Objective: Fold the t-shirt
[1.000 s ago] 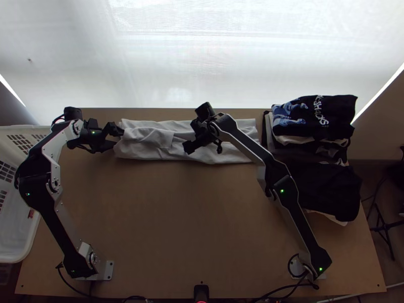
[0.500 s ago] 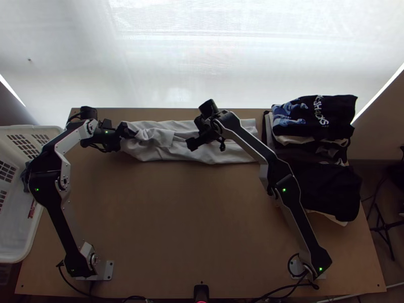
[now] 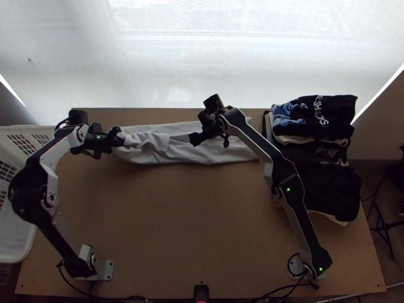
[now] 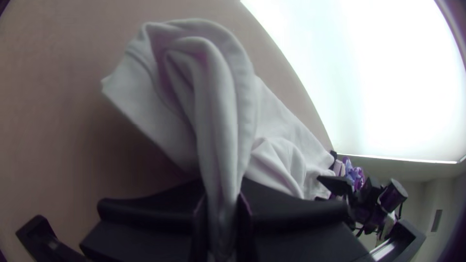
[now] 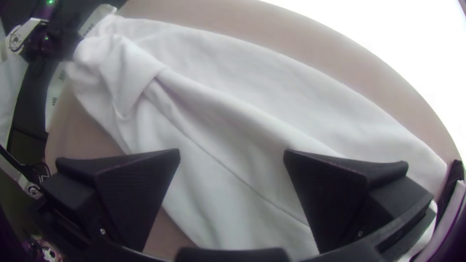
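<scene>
One long white t-shirt (image 3: 177, 155) runs sideways from the left gripper (image 3: 119, 137), fingers pinching its end, to beyond the right gripper's (image 3: 211, 141) wide-spread fingers.

White lettering (image 3: 319, 108) on black cloth (image 3: 342, 107)

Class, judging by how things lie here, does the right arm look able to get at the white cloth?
Probably yes: the right gripper is open above the white cloth, with nothing visible in between, and the left gripper pinches one end, well out of its way.
</scene>
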{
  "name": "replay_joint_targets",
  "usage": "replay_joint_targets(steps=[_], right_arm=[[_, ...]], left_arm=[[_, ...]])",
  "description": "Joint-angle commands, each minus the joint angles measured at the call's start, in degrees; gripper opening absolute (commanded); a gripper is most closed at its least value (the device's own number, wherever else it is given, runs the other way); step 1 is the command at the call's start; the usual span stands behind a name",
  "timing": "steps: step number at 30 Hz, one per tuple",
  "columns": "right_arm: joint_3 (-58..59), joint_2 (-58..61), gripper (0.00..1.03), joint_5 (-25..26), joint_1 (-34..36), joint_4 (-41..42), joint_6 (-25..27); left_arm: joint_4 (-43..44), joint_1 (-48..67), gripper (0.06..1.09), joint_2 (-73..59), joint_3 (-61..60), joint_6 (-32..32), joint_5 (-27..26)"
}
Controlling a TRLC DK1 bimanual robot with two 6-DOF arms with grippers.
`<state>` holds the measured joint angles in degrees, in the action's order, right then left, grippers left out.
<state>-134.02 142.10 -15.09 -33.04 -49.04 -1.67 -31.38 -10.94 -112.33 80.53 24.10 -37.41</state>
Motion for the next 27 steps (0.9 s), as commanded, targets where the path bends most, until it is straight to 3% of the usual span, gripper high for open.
replay_joint_targets(steps=[1,6,13,21,24,27], right_arm=[[0.0,-1.0,0.99,0.0,0.5,0.1,0.0],[0.0,-1.1,0.99,0.0,0.4,0.1,0.0],[0.1,-1.9,0.99,0.0,0.0,0.1,0.0],[0.2,-2.7,0.99,0.0,0.2,0.1,0.0],[0.6,-3.2,0.99,0.0,0.3,0.0,0.1],[2.4,-4.6,0.99,0.1,1.0,-0.5,0.2]], left_arm=[[-1.4,-2.2,0.09,16.6,-16.9,-5.7,0.1],[-3.9,-7.5,0.09,25.8,-26.4,-11.2,0.2],[-11.8,-20.1,0.09,29.1,-28.9,-23.0,0.1],[-18.1,-29.7,0.09,38.7,-32.5,-31.5,0.1],[-20.6,-29.1,0.09,44.1,-31.0,-31.2,0.0],[-21.2,-23.4,0.09,48.4,-27.8,-26.4,-0.2]])
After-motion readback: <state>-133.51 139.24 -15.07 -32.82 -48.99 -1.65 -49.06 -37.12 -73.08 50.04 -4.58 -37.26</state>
